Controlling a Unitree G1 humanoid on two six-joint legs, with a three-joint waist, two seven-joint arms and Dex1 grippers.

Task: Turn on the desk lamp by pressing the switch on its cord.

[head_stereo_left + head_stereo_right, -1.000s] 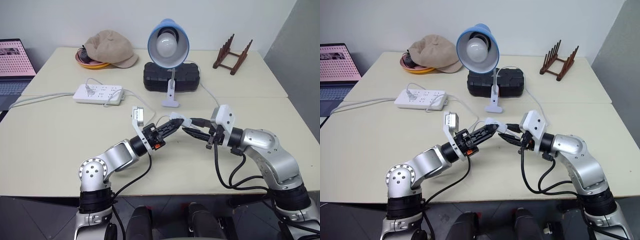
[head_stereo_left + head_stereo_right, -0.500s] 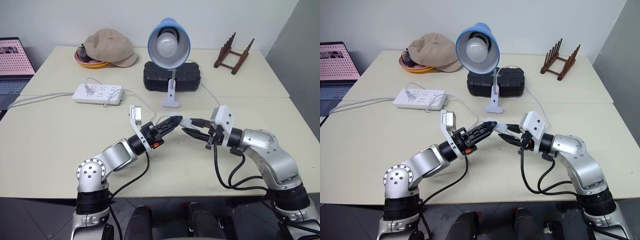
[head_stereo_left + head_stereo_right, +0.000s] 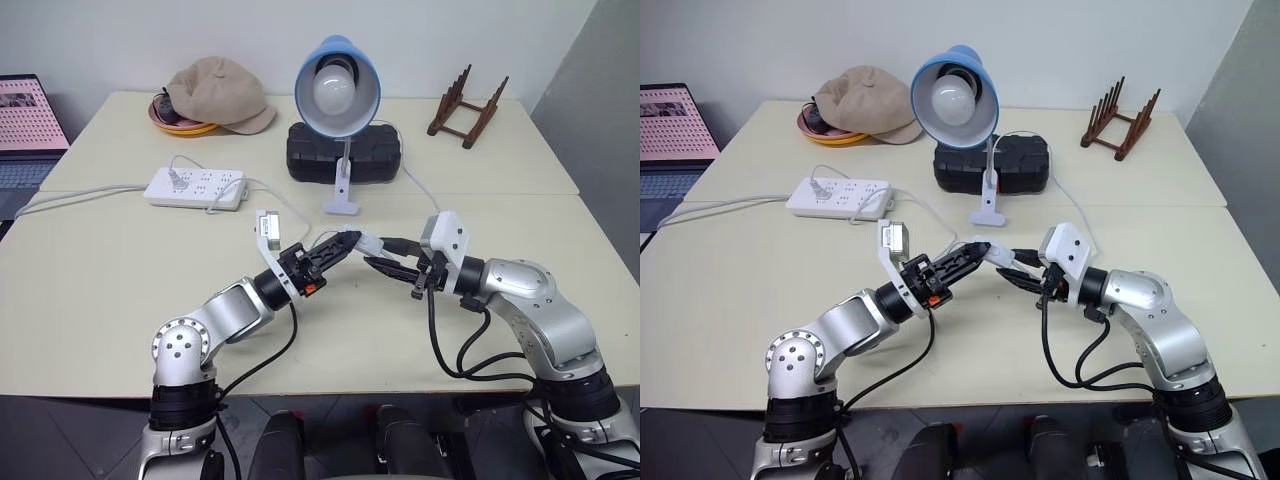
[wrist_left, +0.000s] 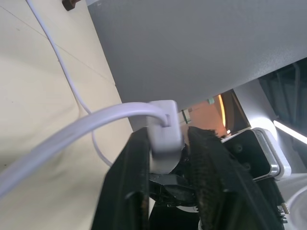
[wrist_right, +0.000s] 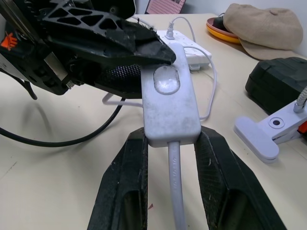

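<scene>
The left gripper [image 3: 342,243] has opened slightly since half a second ago; its jaws now pinch one end of the switch [image 5: 169,103]. The right gripper [image 3: 372,258] is unchanged, its jaws clamped on the opposite end, holding the switch above the tabletop [image 3: 100,290] between both grippers. The cord [image 5: 176,191] exits between the right jaws. Beyond the jaws stands the desk lamp [image 3: 337,90], unlit. A power strip [image 3: 196,187], cap [image 3: 220,95], black case [image 3: 344,153] and wooden rack [image 3: 464,106] occupy the beige tabletop, with a laptop beside it, before a white wall.
</scene>
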